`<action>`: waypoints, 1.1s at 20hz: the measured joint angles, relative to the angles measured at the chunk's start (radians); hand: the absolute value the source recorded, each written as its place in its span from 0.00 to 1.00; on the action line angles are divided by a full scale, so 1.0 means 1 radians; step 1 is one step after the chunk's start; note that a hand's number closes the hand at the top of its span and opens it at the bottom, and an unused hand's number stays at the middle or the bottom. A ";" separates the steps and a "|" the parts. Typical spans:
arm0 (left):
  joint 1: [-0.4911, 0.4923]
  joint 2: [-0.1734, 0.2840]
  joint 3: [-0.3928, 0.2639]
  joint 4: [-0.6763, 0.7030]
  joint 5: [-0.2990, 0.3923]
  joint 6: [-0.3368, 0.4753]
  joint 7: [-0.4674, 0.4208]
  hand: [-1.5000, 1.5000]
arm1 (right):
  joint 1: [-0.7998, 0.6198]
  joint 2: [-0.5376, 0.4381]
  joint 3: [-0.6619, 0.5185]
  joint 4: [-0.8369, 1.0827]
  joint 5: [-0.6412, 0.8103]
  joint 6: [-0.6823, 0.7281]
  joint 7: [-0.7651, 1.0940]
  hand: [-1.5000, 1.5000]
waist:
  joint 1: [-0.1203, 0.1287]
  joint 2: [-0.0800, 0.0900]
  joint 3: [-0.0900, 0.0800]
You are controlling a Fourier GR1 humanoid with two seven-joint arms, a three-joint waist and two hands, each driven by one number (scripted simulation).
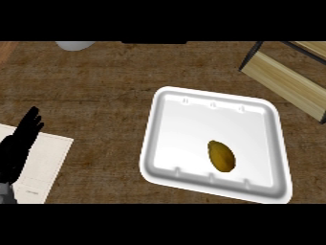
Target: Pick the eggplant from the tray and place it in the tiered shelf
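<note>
A brown desk (88,95) fills the frame. A white tray (186,115) sits right of centre; the wooden tiered shelf (292,81) is at upper right. A small yellowish-brown eggplant (221,155) lies in the tray's lower half — likely light, smooth and slippery, best grasped across its middle. The left hand (14,148) rests at lower left, fingers straight, holding nothing — right hand unseen.

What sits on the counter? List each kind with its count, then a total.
White tray: 1
Yellow-brown eggplant in the tray: 1
Wooden tiered shelf with black frame: 1
Pale paper sheet: 1
White round object at the far edge: 1
Total: 5
</note>
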 measured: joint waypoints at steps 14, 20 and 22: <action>0.006 -0.011 0.003 -0.027 -0.001 -0.006 0.023 0.50 | 0.001 -0.081 -0.055 0.338 0.002 -0.214 -0.115 0.00 | 0.005 0.001 0.000; 0.006 -0.013 0.011 0.004 -0.006 -0.014 -0.009 0.50 | -0.003 -0.093 -0.096 0.384 -0.059 -0.300 -0.197 0.00 | 0.002 0.000 0.000; 0.012 -0.016 0.011 0.000 -0.009 -0.010 -0.007 0.50 | -0.013 -0.088 -0.115 0.380 -0.089 -0.310 -0.197 0.00 | 0.001 -0.001 0.000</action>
